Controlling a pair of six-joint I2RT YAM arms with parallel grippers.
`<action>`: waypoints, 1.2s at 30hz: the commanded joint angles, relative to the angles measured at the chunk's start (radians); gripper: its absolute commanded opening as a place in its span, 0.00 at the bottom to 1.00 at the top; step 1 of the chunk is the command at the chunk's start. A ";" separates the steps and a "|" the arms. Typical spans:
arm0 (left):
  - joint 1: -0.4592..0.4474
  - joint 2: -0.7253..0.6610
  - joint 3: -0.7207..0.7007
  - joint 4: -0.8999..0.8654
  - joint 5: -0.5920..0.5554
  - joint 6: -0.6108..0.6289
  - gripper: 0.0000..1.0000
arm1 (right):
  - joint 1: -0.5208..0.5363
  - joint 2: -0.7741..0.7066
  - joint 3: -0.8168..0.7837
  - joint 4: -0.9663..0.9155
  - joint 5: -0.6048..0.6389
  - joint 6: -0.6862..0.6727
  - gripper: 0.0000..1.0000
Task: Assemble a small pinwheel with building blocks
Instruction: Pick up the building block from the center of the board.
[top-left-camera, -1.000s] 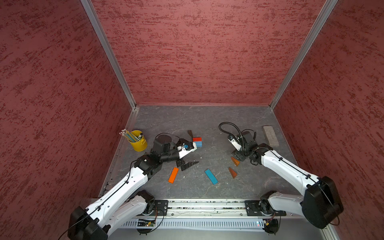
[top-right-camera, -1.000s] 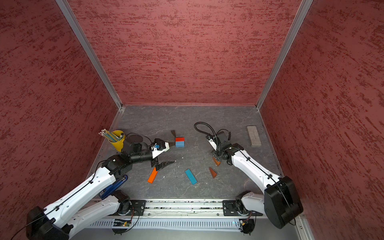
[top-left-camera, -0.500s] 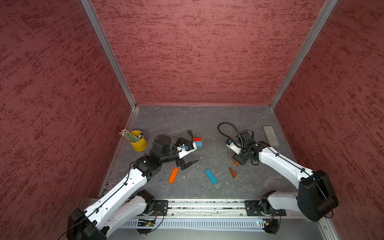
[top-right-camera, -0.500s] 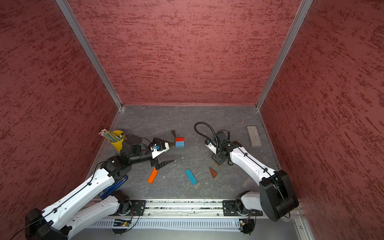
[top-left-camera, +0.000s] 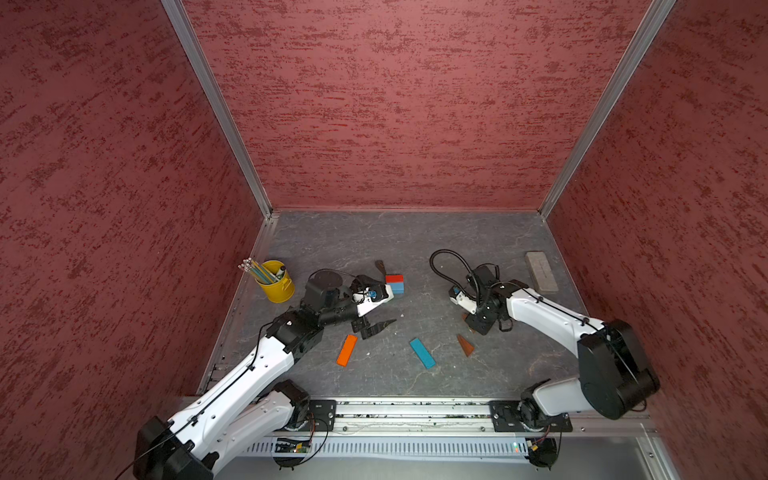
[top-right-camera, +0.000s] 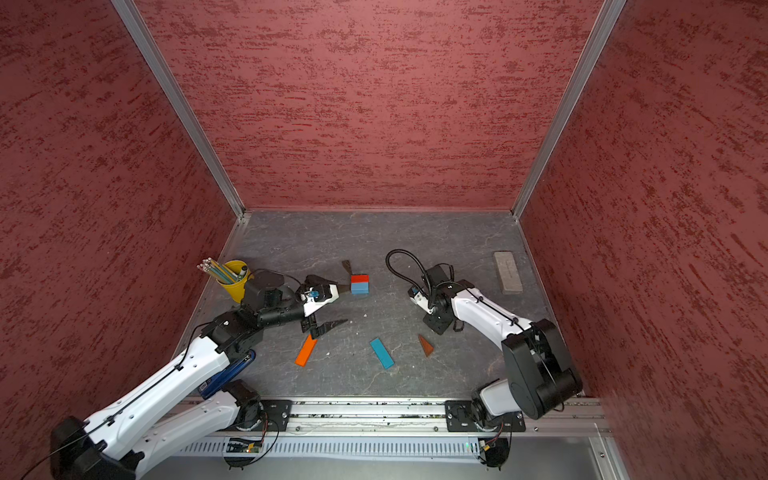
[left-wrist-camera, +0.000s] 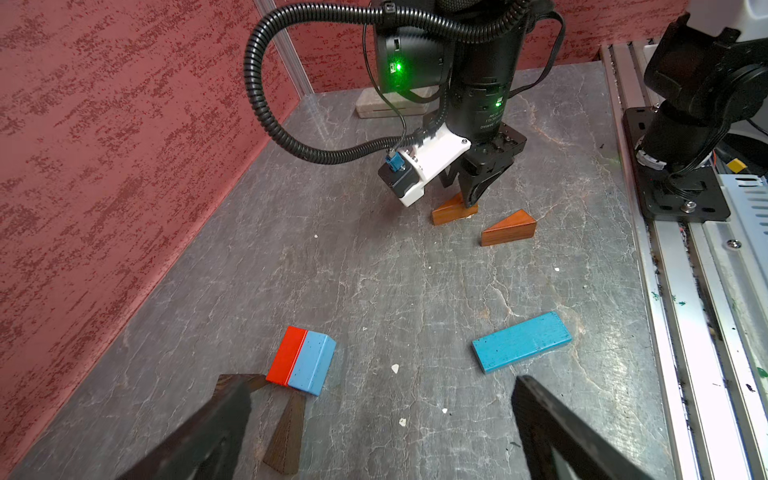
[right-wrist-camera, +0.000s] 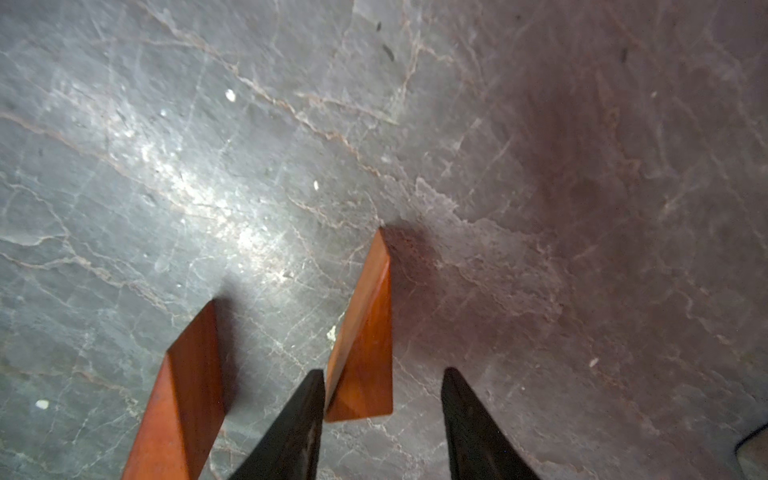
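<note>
Build part-done: two dark wedges at cube; orange wedges, blue bar, orange bar loose; left fingers wide apart, right fingers apart astride an orange wedge

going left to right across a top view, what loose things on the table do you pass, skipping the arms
yellow cup of pencils → orange bar → red-and-blue cube → blue bar → orange-brown wedge → grey block
</note>
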 joint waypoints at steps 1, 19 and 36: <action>-0.001 0.006 -0.012 0.015 0.006 0.007 1.00 | -0.004 -0.007 -0.004 -0.013 -0.015 0.001 0.48; -0.001 0.011 -0.010 0.018 0.017 0.004 1.00 | -0.008 0.027 -0.021 -0.010 0.012 0.009 0.42; 0.002 0.012 -0.011 0.020 0.004 0.004 1.00 | -0.007 0.014 -0.009 0.059 -0.025 -0.030 0.27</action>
